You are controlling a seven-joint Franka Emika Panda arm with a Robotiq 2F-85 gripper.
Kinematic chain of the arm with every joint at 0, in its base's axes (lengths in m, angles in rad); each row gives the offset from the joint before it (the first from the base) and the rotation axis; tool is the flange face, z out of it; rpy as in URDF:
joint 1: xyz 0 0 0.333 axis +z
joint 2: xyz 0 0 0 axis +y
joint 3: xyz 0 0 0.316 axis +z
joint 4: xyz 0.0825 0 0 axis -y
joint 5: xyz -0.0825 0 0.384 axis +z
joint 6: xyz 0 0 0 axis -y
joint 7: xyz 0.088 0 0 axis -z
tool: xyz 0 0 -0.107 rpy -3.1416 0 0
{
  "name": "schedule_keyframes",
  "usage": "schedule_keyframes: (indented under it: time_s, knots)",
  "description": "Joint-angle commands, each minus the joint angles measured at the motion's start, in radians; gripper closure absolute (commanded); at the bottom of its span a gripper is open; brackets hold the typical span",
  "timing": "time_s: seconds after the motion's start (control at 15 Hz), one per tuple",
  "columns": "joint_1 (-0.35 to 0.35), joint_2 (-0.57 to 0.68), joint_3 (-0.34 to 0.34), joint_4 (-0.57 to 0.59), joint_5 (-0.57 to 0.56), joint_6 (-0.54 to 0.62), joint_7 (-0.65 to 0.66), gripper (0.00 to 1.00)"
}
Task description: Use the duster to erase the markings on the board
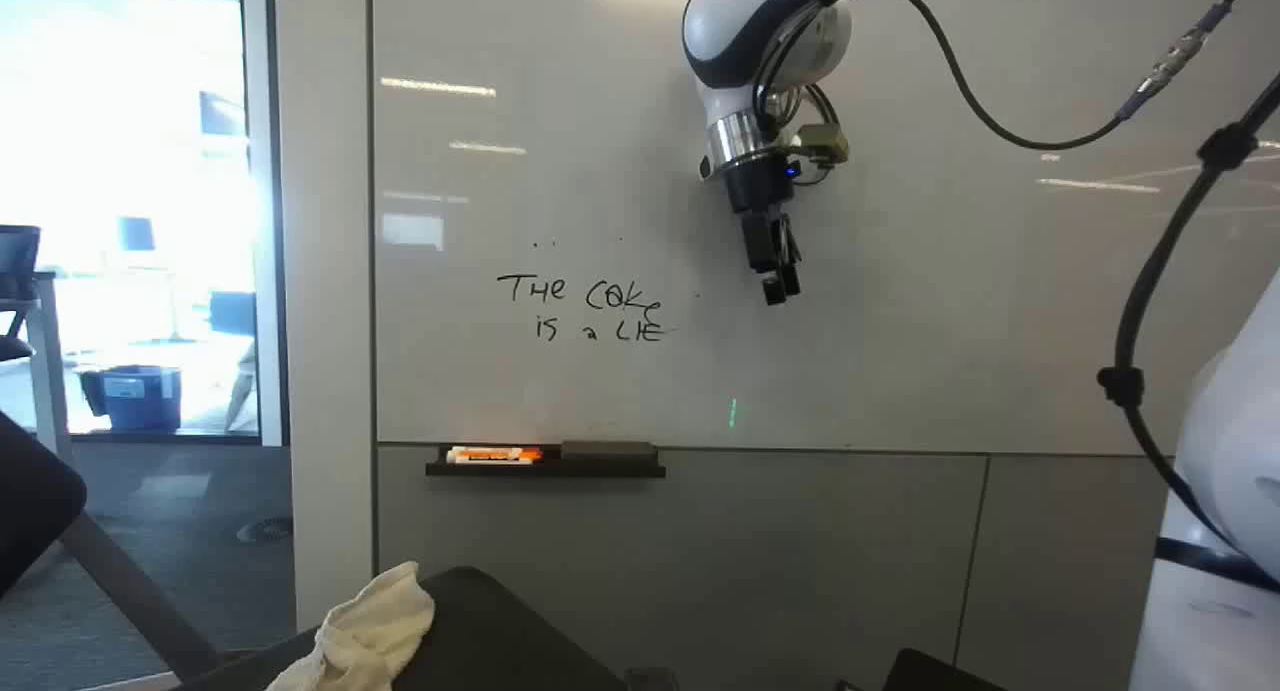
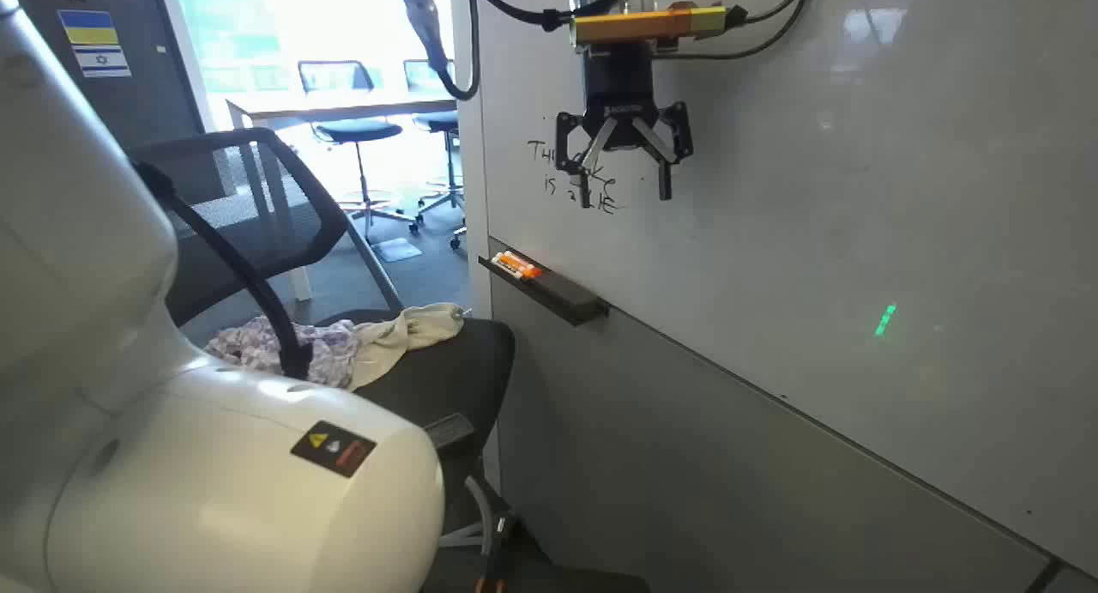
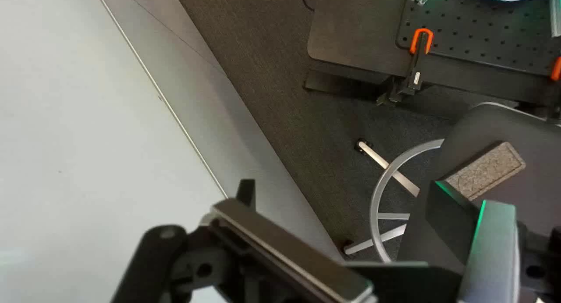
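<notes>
The markings [image 1: 620, 298] read as two short black handwritten lines on the left part of the white board [image 1: 950, 321]. In an exterior view the markings [image 2: 606, 203] are partly covered by a finger. My gripper [image 2: 624, 190] hangs pointing down in front of the board, its two fingers well apart and nothing between them. Seen from elsewhere, the gripper [image 1: 783, 286] is to the right of the writing. From the wrist, a grey-brown felt block, the duster [image 3: 486, 171], lies on a dark chair seat, away from the open gripper [image 3: 348, 202].
Orange-and-white markers [image 1: 490, 456] and a dark oblong block [image 1: 608, 450] rest on the ledge under the board. A cream cloth [image 2: 403, 344] and a patterned cloth [image 2: 326, 353] lie on the chair seat. Near the chair stands a dark table [image 3: 359, 31] with orange clamps [image 3: 421, 40].
</notes>
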Motion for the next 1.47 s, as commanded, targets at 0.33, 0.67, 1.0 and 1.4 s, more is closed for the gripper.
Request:
schedule_keyframes:
  time_s: [0.33, 0.67, 1.0, 1.4]
  knots:
    - [-0.002, -0.001, 0.002, 0.007, 0.001, -0.002, -0.001, 0.0]
    - [0.001, -0.006, 0.005, -0.089, 0.034, 0.092, 0.07, 0.0]
    - [0.007, -0.025, 0.024, -0.27, 0.201, 0.168, 0.209, 0.0]
    - [0.028, -0.061, 0.07, -0.466, 0.362, 0.266, 0.321, 0.0]
